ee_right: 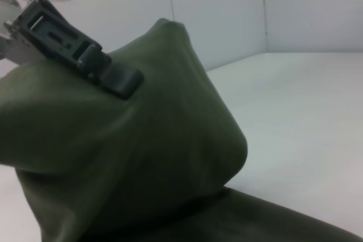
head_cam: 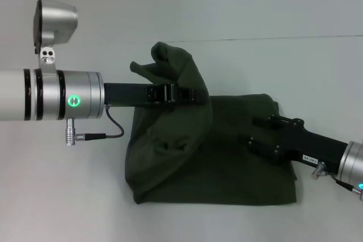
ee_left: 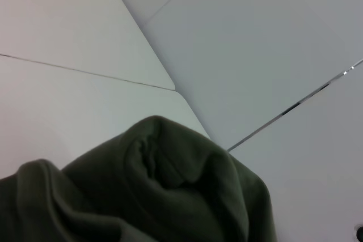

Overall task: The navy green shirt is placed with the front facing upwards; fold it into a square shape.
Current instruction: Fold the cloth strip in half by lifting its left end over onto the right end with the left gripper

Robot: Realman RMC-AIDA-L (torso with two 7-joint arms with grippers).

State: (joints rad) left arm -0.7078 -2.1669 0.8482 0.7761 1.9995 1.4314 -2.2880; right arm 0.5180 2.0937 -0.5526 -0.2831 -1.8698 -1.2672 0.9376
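Note:
The navy green shirt [head_cam: 227,162] lies on the white table as a dark olive heap, partly folded. Only plain green cloth shows; the lettering is hidden. My left gripper [head_cam: 195,94] reaches in from the left and is shut on a fold of the shirt, holding it raised so that the cloth bunches above it [head_cam: 167,63] and drapes down over the rest. The raised bunch fills the lower part of the left wrist view [ee_left: 164,196]. The right wrist view shows the left gripper's black finger [ee_right: 108,72] on the lifted cloth [ee_right: 142,157]. My right gripper [head_cam: 252,131] is low over the shirt's right part, open and empty.
The white table [head_cam: 68,196] surrounds the shirt on all sides. A seam line [head_cam: 295,38] runs across the table behind the shirt. A cable [head_cam: 110,128] hangs from the left wrist near the shirt's left edge.

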